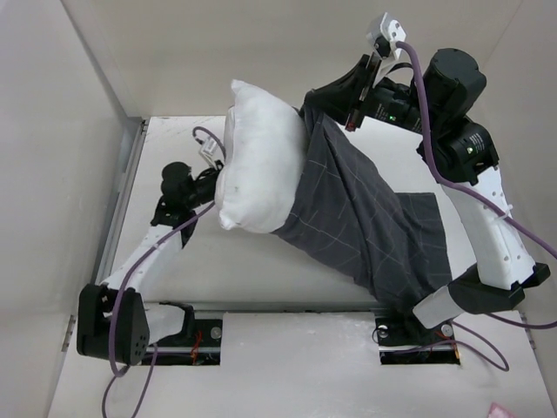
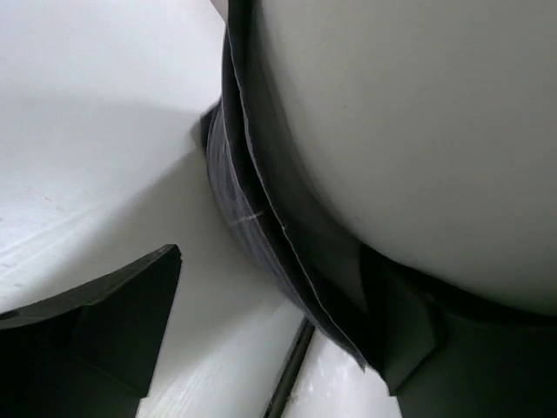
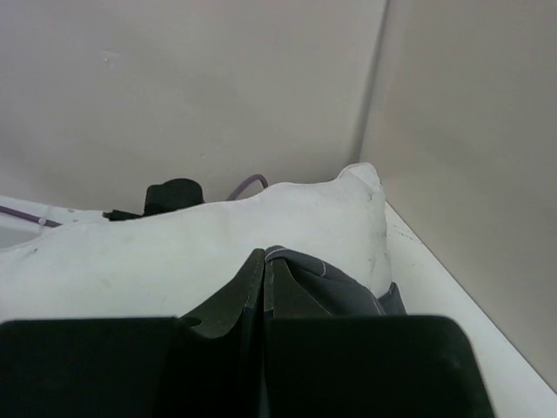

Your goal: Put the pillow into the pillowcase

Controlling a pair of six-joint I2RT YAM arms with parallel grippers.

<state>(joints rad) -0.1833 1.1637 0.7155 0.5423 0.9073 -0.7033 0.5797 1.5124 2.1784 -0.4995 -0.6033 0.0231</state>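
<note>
White bench (image 1: 244, 270) between plain walls (image 1: 52, 131), pillow (image 1: 257, 161) roughly half inside pillowcase (image 1: 365, 218) at centre, bare end toward 10 o'clock; right claw (image 3: 264, 261) pinched shut on its edge at 1 o'clock, left claw (image 2: 278, 257) spread open beneath pillow at 9 o'clock; likely risk: edge slipping from thin pinch under hard pull.

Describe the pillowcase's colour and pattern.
The pillowcase is dark charcoal grey with a thin, light grid check. It shows best in the top external view.
</note>
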